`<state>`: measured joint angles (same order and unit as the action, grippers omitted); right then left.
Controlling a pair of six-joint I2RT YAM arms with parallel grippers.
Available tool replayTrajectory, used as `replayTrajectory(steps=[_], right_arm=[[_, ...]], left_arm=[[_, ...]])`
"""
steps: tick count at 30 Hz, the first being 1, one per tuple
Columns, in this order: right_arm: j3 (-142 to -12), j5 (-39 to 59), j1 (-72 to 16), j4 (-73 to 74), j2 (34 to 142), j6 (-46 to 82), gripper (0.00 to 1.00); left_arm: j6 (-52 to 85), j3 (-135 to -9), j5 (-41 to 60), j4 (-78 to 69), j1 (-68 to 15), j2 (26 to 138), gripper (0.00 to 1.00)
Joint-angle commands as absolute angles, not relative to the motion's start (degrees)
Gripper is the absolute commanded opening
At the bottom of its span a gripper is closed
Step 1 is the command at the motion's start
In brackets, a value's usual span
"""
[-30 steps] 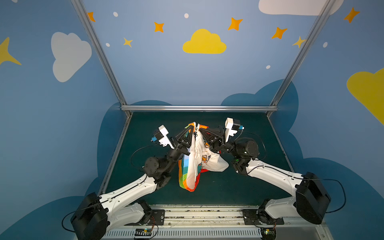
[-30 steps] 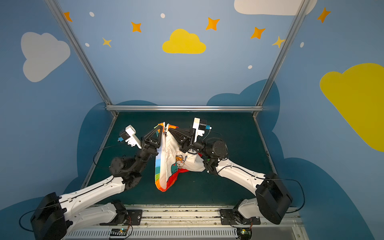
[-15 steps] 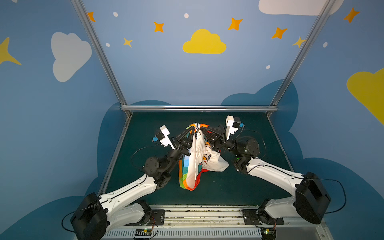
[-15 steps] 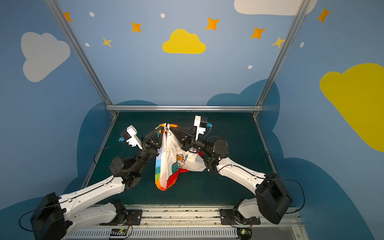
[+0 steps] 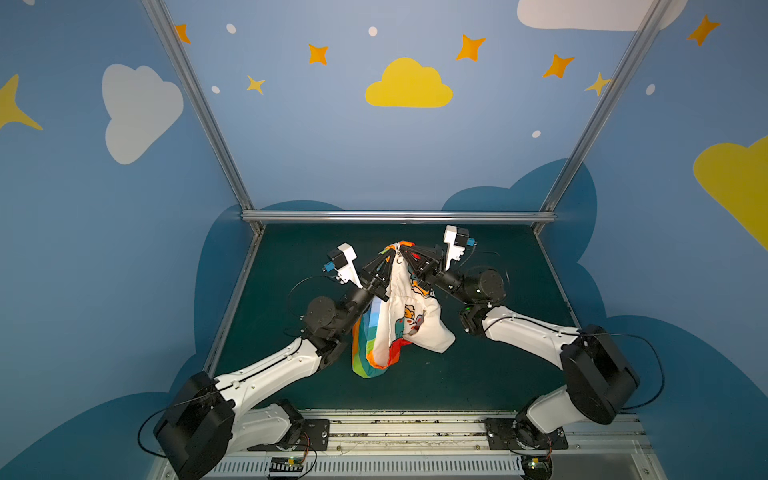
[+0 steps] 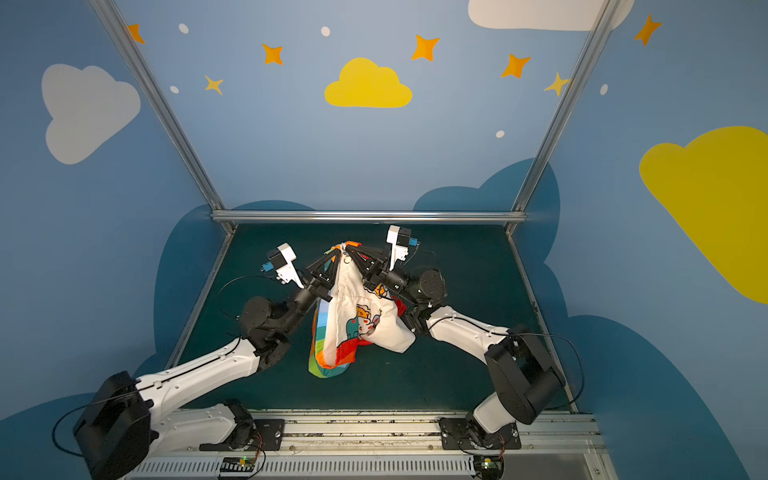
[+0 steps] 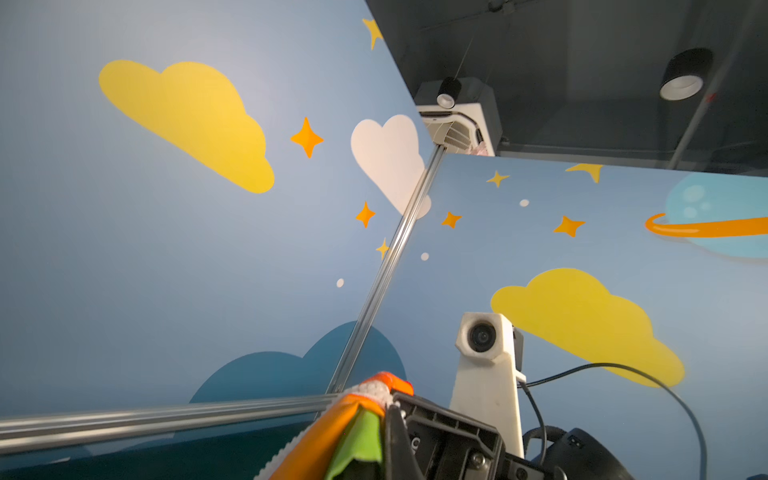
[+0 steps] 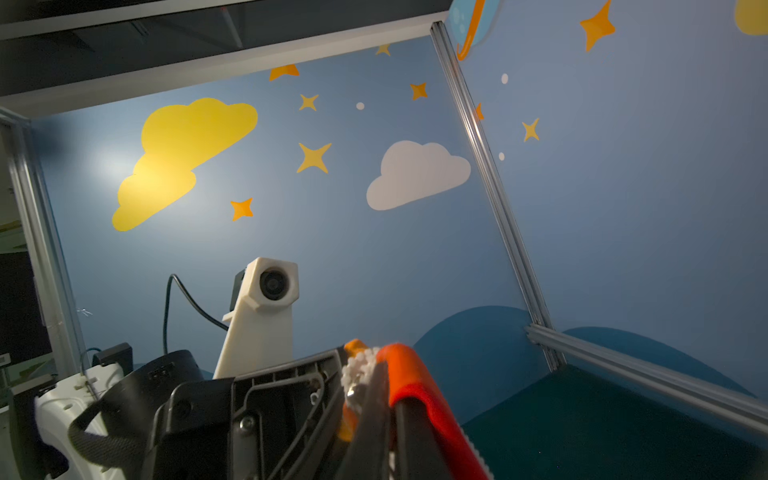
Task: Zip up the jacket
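Rainbow-striped cloth outside, white lining with cartoon animal prints inside: the small child's jacket (image 5: 401, 320) hangs in the middle of the workspace over the dark green table mat (image 5: 498, 374). It is held up by its topmost edge. Whether its lowest fold rests on the mat I cannot tell.

The left gripper (image 5: 392, 252) and the right gripper (image 5: 403, 248) meet tip to tip at that top edge. Each has its fingers pinched tight on the jacket, right by the white zipper (image 8: 358, 370) teeth.

I judge the garment light, limp and a little slippery. It sags and folds under its own weight, so it gives no stiffness to push against. The zipper line needs to be kept taut between two holds for the slider to run. The best places to take hold look like the fabric edge beside the teeth and the small ring pull (image 6: 345, 260) dangling just below the fingertips. Pulling hard on loose cloth risks bunching it into the slider.

Count: one jacket, one zipper, one ring pull, two arms and two grippers, both occupied.
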<state>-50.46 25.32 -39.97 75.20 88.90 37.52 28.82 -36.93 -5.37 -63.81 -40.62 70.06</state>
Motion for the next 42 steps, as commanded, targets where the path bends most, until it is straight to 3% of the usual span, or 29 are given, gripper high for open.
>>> replayTrajectory(steps=[1, 9, 17, 18, 21, 24, 31, 39, 42], right_arm=[[-52.2, 23.8, -39.0, 80.7, 88.4, 39.5, 0.0], [-51.8, 24.0, -37.1, 80.8, 93.5, 41.3, 0.0], [-53.8, 24.8, -37.1, 80.8, 97.2, 44.8, 0.0], [-53.3, 24.2, -37.0, 80.8, 97.6, 45.2, 0.02], [-51.4, 23.1, -36.9, 80.7, 99.2, 46.4, 0.2], [-49.4, 22.5, -37.0, 80.7, 100.1, 47.0, 0.33], [-44.3, 20.3, -37.2, 80.8, 99.2, 47.5, 0.52], [-34.1, 18.3, -37.1, 78.5, 92.8, 37.1, 0.61], [-34.9, 19.6, -38.5, 64.3, 86.4, 24.6, 0.61]], left_arm=[[30.5, -35.2, -3.1, -62.0, -39.5, 72.5, 0.03], [34.6, -35.4, 3.6, -58.8, -32.5, 76.7, 0.03], [38.3, -34.8, 5.8, -60.9, -31.7, 78.9, 0.03], [38.3, -34.8, 5.8, -60.3, -31.6, 78.7, 0.03], [38.2, -35.5, 6.6, -55.6, -30.4, 77.2, 0.03], [38.9, -36.5, 8.6, -48.6, -28.4, 75.5, 0.03], [44.0, -36.7, 12.0, -38.6, -24.6, 73.9, 0.03], [45.4, -38.0, 12.8, -29.1, -24.2, 70.9, 0.03], [46.0, -38.4, 12.9, -26.5, -24.2, 69.3, 0.03]])
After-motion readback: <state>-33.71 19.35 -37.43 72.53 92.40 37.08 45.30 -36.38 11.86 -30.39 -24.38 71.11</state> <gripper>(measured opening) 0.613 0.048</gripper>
